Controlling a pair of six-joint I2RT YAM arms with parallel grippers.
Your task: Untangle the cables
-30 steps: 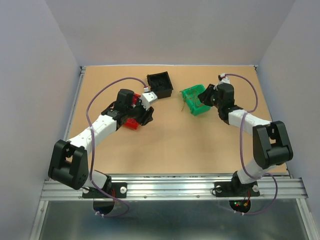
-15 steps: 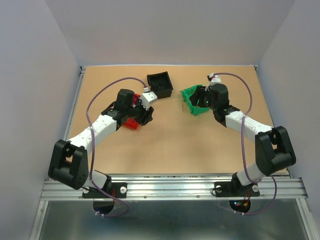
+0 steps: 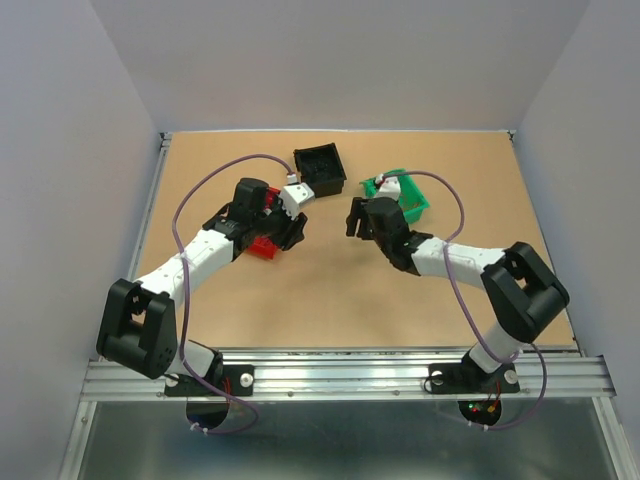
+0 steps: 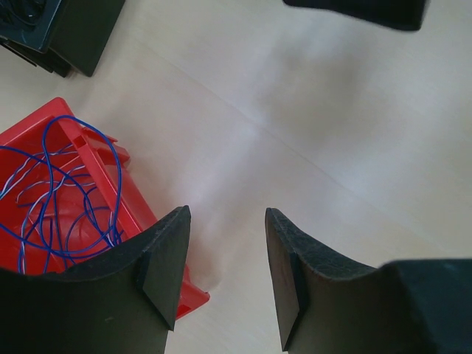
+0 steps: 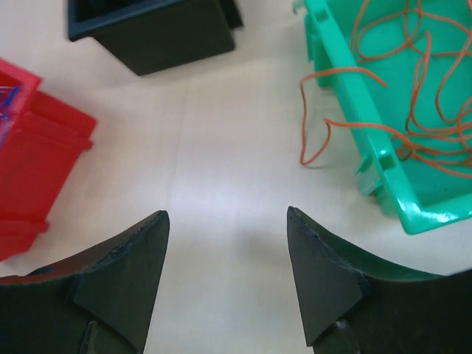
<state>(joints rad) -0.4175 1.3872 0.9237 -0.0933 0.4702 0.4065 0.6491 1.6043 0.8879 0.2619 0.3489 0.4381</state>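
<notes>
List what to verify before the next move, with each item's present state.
1. Right gripper: jaws open, nothing between them: ok.
2. Left gripper: jaws open, nothing between them: ok.
3. Orange wires all inside the green bin: not ok; one loop hangs over the rim onto the table.
4. Blue wires inside the red bin: ok in the part shown.
5. Wires left in the black bin: cannot tell.
</notes>
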